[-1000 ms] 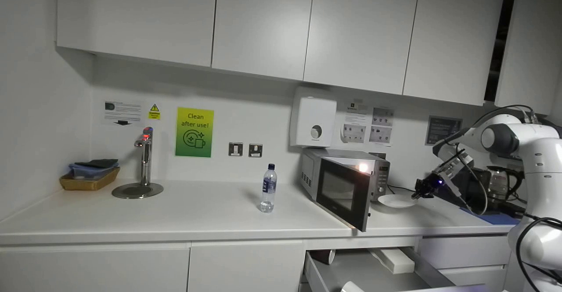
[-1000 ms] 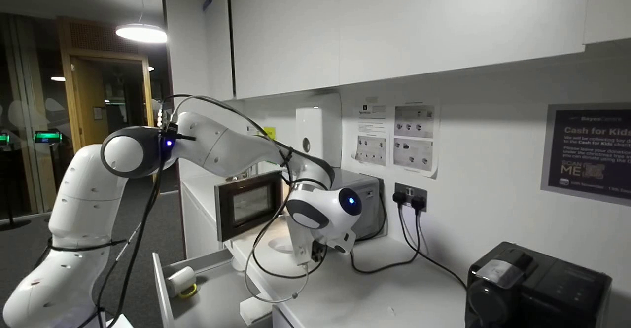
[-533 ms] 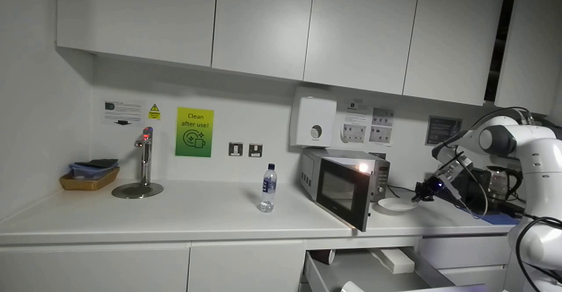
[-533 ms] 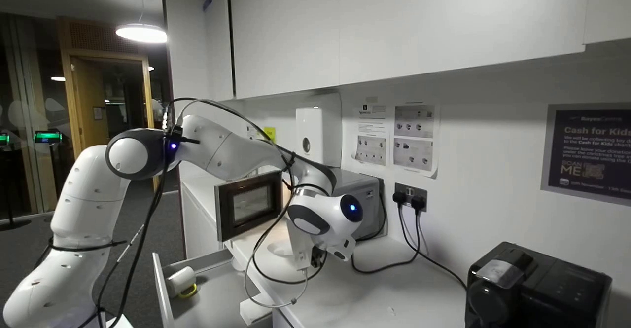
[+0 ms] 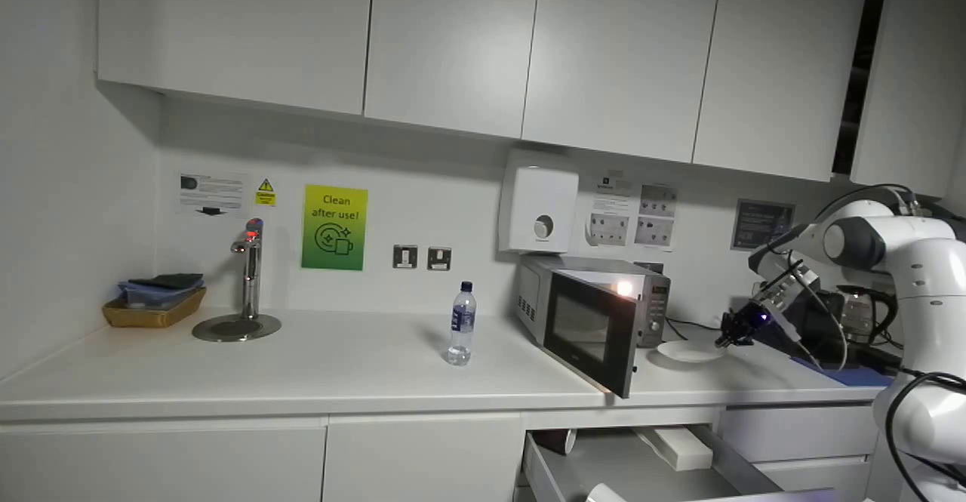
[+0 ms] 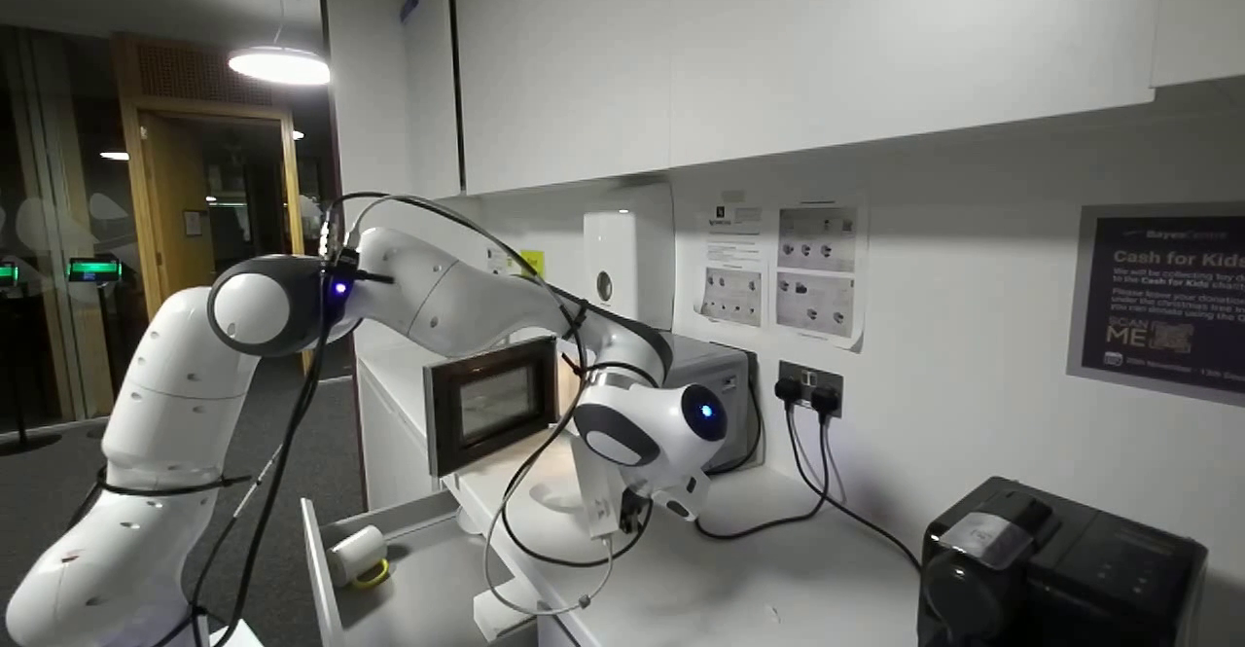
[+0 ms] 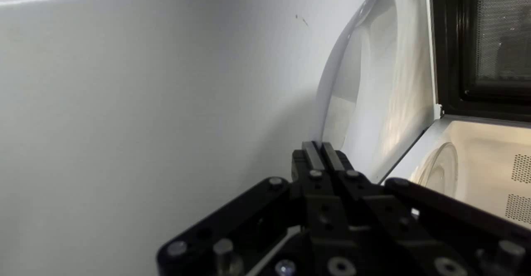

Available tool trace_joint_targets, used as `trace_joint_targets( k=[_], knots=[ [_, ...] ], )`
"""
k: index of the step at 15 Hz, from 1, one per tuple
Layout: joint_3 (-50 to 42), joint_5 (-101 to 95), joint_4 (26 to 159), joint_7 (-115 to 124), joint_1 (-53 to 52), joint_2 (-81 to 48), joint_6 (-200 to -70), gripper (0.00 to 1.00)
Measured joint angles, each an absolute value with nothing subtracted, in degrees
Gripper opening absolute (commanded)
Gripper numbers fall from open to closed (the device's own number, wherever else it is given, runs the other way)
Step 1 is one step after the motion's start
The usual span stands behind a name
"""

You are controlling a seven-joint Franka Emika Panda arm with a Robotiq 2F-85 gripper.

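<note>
My gripper (image 7: 318, 145) is shut on the rim of a white plate (image 7: 375, 56) in the wrist view; the edge passes between the fingertips. In an exterior view the plate (image 5: 685, 351) is low over the counter beside the microwave (image 5: 604, 291), with the dark gripper (image 5: 722, 342) at its right edge. A shadow falls beside the plate; whether it touches the counter I cannot tell. The microwave door (image 5: 592, 328) stands open, and its lit inside with a glass turntable (image 7: 446, 170) shows in the wrist view. The arm hides part of the plate (image 6: 554, 496) in an exterior view.
Below the counter (image 5: 339, 366) a drawer (image 5: 641, 479) is pulled out, holding a white box (image 5: 683, 448) and a mug with a yellow handle (image 6: 358, 557). A water bottle (image 5: 462, 324) stands left of the microwave. A black coffee machine (image 6: 1060, 569) and plugged cables (image 6: 802, 389) are near the arm.
The gripper and plate first dipped slightly, then shifted together a little away from the microwave. The grip on the rim looks kept. Door and drawer are unmoved.
</note>
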State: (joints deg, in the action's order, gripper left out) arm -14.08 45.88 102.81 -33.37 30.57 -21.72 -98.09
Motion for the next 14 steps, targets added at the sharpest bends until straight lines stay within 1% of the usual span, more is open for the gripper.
trace_joint_targets(
  k=[7, 14],
  knots=[
    [-15.8, 44.7, 99.3, -34.1, 32.6, -22.5, -94.1, 0.01],
    [-15.8, 44.7, 96.1, -38.8, 35.1, -27.0, -93.9, 0.01]
  ],
)
